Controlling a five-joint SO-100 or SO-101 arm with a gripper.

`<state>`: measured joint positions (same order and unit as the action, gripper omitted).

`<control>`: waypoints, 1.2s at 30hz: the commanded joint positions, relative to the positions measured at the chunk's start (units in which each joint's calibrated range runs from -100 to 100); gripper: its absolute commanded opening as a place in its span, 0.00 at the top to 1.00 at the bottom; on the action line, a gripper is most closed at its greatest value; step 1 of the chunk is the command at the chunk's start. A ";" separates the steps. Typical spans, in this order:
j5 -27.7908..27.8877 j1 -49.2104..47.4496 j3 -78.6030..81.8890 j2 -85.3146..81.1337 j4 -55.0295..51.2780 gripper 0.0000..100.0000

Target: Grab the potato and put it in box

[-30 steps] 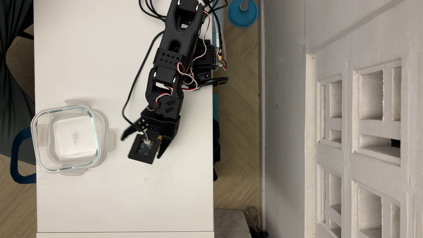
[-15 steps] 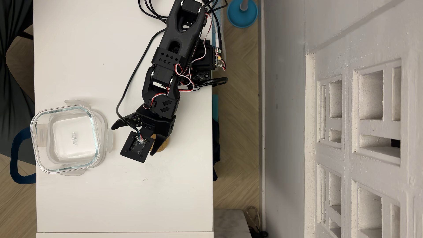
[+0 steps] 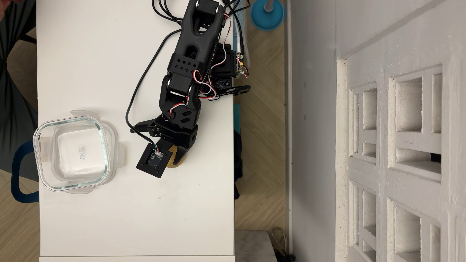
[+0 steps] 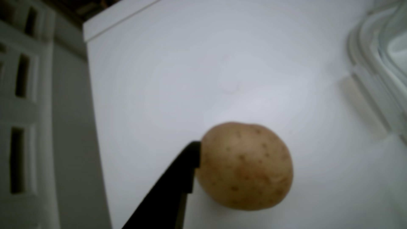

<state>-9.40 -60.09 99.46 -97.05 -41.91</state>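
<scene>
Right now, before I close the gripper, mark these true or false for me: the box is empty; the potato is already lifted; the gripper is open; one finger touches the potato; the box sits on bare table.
1. The glass box is empty. True.
2. The potato is lifted off the white table. False: it rests on the tabletop.
3. The gripper is open. True: its jaws are spread wide in the overhead view.
4. One finger is against the potato. True: its tip meets the potato's side in the wrist view.
5. The box sits directly on the table. False: a translucent plastic clip-lid lies beneath it.
</scene>
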 commanded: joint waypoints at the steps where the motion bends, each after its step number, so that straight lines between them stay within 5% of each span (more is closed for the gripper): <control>1: -3.34 -0.27 0.02 -0.64 -0.29 0.46; 17: -5.46 -5.91 0.02 -0.05 0.32 0.47; 36: -0.35 -8.96 -0.93 9.92 4.68 0.47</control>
<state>-10.09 -68.58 99.46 -87.39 -38.54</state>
